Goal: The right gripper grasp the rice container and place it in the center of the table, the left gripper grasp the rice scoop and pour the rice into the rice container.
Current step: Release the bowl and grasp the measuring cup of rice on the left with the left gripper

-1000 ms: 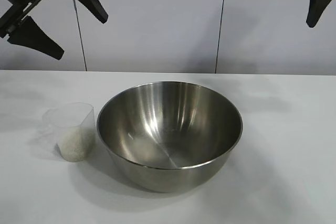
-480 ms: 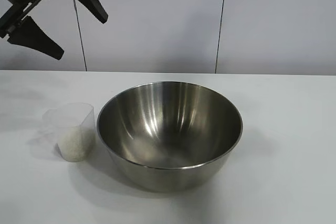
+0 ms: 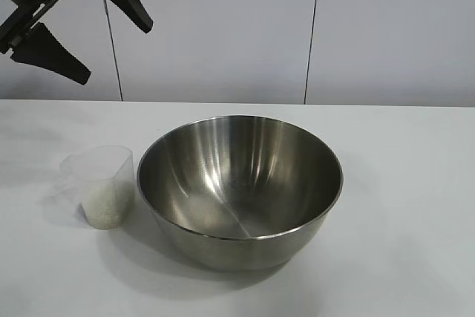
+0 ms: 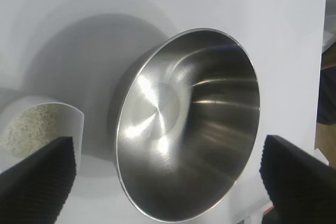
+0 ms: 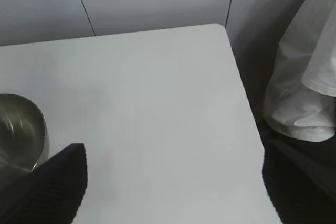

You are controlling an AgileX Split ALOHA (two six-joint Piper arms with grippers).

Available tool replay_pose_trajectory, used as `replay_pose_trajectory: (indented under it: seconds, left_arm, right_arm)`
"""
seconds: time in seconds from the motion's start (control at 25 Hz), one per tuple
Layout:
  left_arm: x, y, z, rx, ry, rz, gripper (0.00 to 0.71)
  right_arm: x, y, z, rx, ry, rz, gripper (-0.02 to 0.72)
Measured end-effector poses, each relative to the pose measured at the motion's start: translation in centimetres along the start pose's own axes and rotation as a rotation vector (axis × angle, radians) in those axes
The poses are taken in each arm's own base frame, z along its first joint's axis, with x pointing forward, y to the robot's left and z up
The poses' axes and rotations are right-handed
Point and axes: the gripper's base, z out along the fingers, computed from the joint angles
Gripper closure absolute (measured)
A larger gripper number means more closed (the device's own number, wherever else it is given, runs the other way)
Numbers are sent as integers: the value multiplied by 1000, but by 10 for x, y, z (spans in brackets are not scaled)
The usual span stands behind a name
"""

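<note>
The tabletop (image 3: pixel 415 183) carries everything, and the rice container (image 3: pixel 239 187) sits upright near its middle, mouth up and empty, where a pour can reach it, so the placing step looks done. Above the tabletop's left side hangs the left end effector (image 3: pixel 78 27), released, fingers spread wide, angled down toward the rice scoop (image 3: pixel 100 185), likely ready to grasp. The scoop stands just beside the container's left flank, rice (image 4: pixel 26 127) inside. The right end effector (image 5: pixel 173 192), its fingers apart and holding nothing, is over bare tabletop, clear of the container.
</note>
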Motion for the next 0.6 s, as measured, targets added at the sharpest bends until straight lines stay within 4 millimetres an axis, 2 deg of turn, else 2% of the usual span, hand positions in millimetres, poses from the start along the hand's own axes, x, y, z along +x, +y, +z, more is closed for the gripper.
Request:
replay_pose_trajectory:
  seconds: [0.04,0.16,0.28,0.44,0.6]
  left_arm:
    - [0,0,0,0,0,0,25]
    - [0,0,0,0,0,0,25]
    - [0,0,0,0,0,0,25]
    - [0,0,0,0,0,0,25]
    - [0,0,0,0,-3,0,25]
  right_arm:
    - [16,-1,-13,0,-49,8,82]
    - [57,-2,-28,0,-129,25,82]
    - [90,-2,-28,-2,-164,29,82]
    - [110,1,-6,-2,-79,22,82]
    - [128,4,29,-3,45,9,82]
